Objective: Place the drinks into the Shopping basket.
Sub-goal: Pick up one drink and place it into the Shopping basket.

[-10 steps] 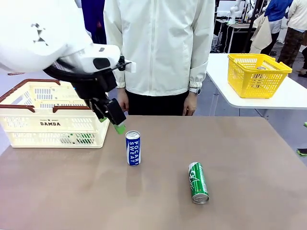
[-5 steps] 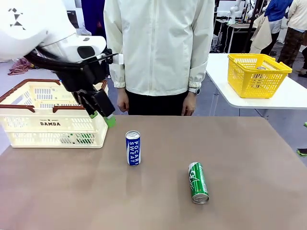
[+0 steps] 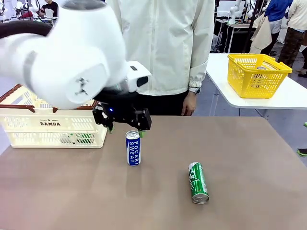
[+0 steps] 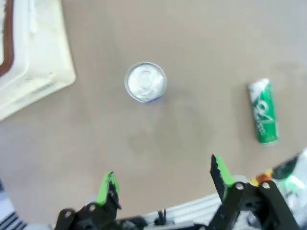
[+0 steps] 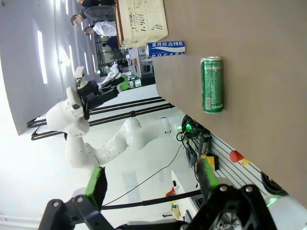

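Brown desk (image 3: 240, 201): at left the basket (image 3: 53, 125); beside it the left tool (image 3: 126, 131), spread, hovers over the upright blue can (image 3: 133, 148); the green can (image 3: 198, 182) lies rightward. Right tool (image 5: 151, 184) spread, empty. Yellow basket (image 3: 258, 74) on a white side desk.

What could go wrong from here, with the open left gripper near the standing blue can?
1. The open left gripper is not centred on the upright blue can; a descending finger could hit its top and tip it.
2. The green can lies on its side, so it may roll when touched.
3. The Shopping basket has tall walls; a can carried low might strike its rim.
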### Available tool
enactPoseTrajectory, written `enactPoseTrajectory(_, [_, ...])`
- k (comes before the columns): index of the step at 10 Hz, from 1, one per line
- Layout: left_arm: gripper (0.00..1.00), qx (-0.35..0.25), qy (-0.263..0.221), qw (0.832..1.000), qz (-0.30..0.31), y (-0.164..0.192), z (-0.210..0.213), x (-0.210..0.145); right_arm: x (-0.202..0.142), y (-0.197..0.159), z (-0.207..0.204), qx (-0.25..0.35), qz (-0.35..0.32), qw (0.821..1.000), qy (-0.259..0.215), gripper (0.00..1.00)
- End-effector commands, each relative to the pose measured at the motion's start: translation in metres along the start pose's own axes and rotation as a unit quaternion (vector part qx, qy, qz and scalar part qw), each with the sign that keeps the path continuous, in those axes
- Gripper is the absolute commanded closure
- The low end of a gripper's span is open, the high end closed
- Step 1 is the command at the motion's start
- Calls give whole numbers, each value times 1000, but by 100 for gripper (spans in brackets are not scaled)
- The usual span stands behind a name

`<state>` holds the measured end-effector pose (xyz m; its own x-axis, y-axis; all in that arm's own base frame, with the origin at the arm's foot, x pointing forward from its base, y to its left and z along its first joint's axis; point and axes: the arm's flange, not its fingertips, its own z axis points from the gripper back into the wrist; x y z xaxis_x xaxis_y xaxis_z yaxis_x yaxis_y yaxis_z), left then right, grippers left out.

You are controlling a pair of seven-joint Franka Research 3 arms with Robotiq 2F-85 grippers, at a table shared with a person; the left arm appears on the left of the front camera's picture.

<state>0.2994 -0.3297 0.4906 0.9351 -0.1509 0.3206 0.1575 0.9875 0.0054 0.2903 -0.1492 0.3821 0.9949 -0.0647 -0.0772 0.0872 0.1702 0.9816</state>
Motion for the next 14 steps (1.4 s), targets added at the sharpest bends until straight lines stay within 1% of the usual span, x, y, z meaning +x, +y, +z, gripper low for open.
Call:
enactPoseTrajectory(1, [0,22,38,996,83,-8,-17,35,-2,5,3,-1,-8,1000,4,0])
enactPoseTrajectory(2, [0,-4,28,997,77,-5,-29,53,-2,5,3,-1,-8,1000,4,0])
enactPoseTrajectory(3, [0,16,13,999,43,0,-15,11,-2,5,3,-1,-8,1000,4,0])
enactPoseTrajectory(6, [0,16,13,999,43,0,-15,11,-2,5,3,-1,-8,1000,4,0])
enactPoseTrajectory(7, [0,3,23,999,48,-6,-21,21,-2,5,3,-1,-8,1000,4,0])
enactPoseTrajectory(8, [0,-7,31,999,42,-5,-32,31,-2,5,3,-1,-8,1000,4,0])
enactPoseTrajectory(10, [0,-28,30,999,32,-5,-56,45,-2,5,3,-1,-8,1000,4,0])
enactPoseTrajectory(11, [0,-27,35,999,20,-5,-68,51,-2,5,3,-1,-8,1000,4,0])
enactPoseTrajectory(14, [0,-11,66,997,37,-1,-103,69,-2,5,3,-1,-8,1000,4,0])
